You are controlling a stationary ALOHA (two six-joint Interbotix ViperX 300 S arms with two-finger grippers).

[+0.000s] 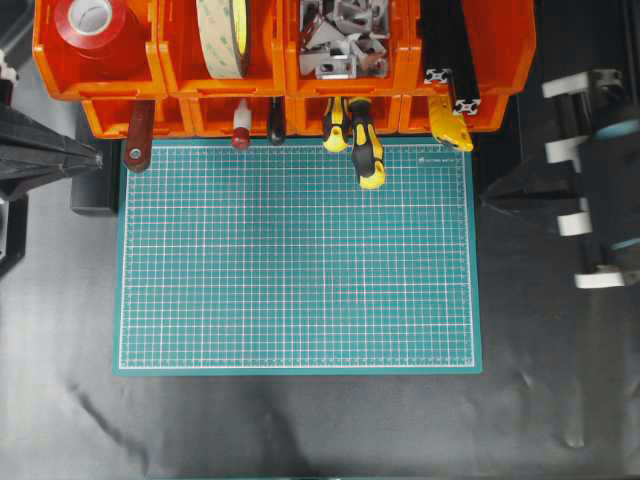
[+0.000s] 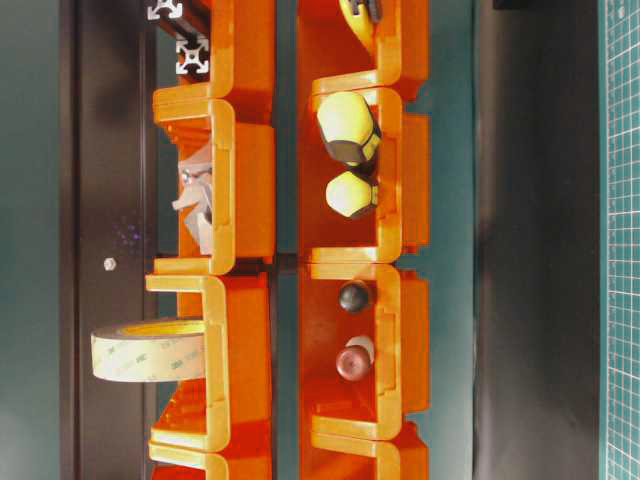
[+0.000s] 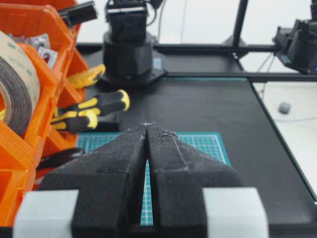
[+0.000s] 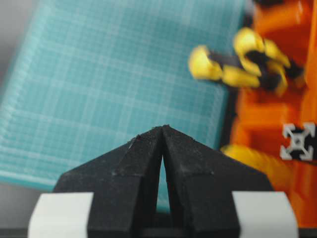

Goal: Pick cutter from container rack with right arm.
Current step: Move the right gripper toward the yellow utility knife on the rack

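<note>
1. The right arm's fingers are pressed together on nothing, near the green mat's right edge.
2. The left fingers are likewise closed and empty.
3. Farther off, the cutter is seen protruding from the container rack's lower right bin, right of the screwdrivers.

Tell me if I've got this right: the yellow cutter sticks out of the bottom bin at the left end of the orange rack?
Not quite. The cutter does stick out of a bottom bin of the orange rack, but at the right end, not the left, as the overhead view shows.
</note>
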